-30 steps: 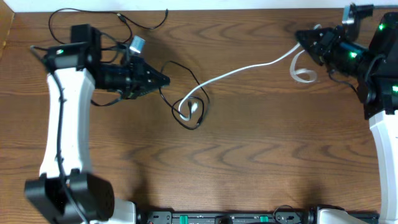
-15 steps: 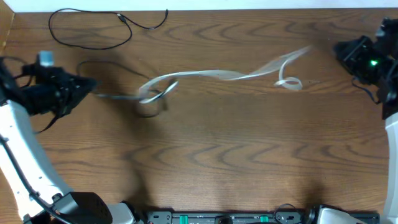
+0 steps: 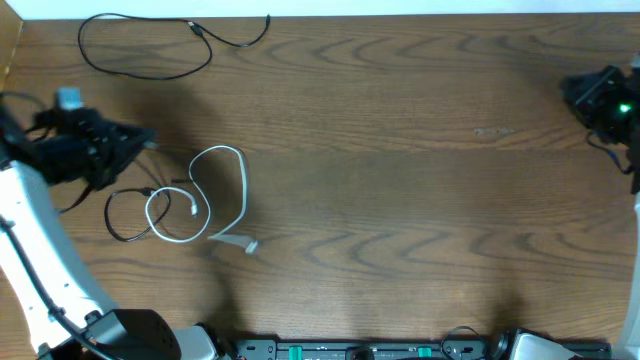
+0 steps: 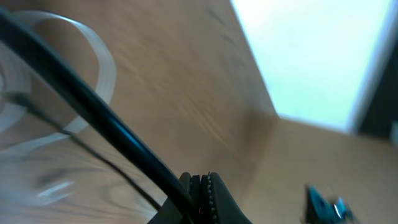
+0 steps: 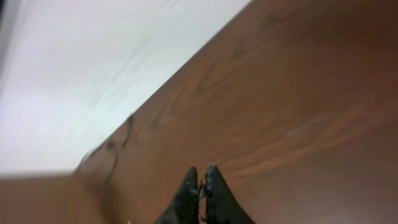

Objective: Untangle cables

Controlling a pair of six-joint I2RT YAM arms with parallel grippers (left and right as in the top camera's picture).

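My left gripper point(image 3: 145, 138) is at the table's left side, jaws shut. In the left wrist view a black cable point(image 4: 93, 102) runs right up to the shut jaws of the left gripper point(image 4: 200, 180) and seems pinched there. That short black cable point(image 3: 108, 215) makes a small loop below the gripper, overlapping the coiled white cable point(image 3: 243, 185), whose blurred loop shows as the white cable point(image 4: 106, 68). A longer black cable point(image 3: 150, 77) lies apart at the back left. My right gripper point(image 3: 568, 90) hangs at the far right, and the right gripper point(image 5: 200, 171) is shut on nothing.
The wooden table point(image 3: 420, 200) ends in a pale back edge point(image 3: 400, 8). My left arm's white link point(image 3: 35, 260) crosses the front left corner. A black equipment rail point(image 3: 360, 350) runs along the front edge.
The white cable has left the right gripper and sprung left into a coil beside the black loop. My left gripper pulled far left with the black cable. The right gripper drew back to the right edge.
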